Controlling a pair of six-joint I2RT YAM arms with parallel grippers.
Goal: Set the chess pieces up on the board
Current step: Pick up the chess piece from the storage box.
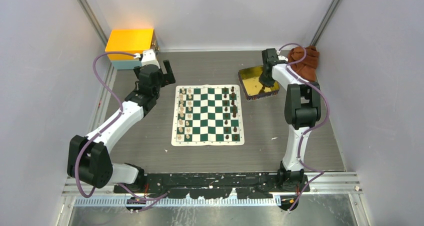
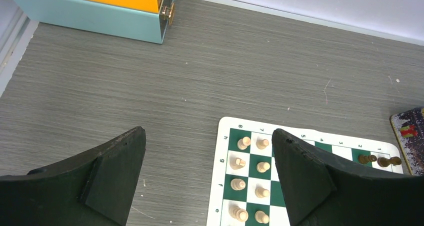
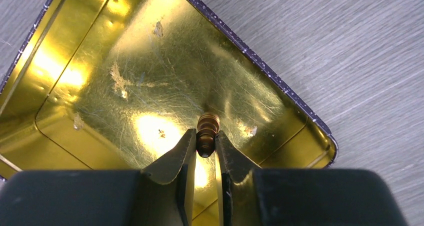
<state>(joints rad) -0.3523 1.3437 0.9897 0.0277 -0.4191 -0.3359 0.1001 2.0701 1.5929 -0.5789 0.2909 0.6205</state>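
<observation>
The board lies flat mid-table, cream chess pieces along its left columns and dark ones along its right columns. My right gripper reaches down into the gold tray. In the right wrist view, the right gripper is shut on a small dark brown chess piece over the tray floor. My left gripper hovers off the board's far left corner. It is open and empty, and cream pieces show between its fingers.
A yellow and teal box stands at the back left corner. A brown cloth is bunched at the back right behind the tray. In the left wrist view, two dark pieces stand at the board's far edge.
</observation>
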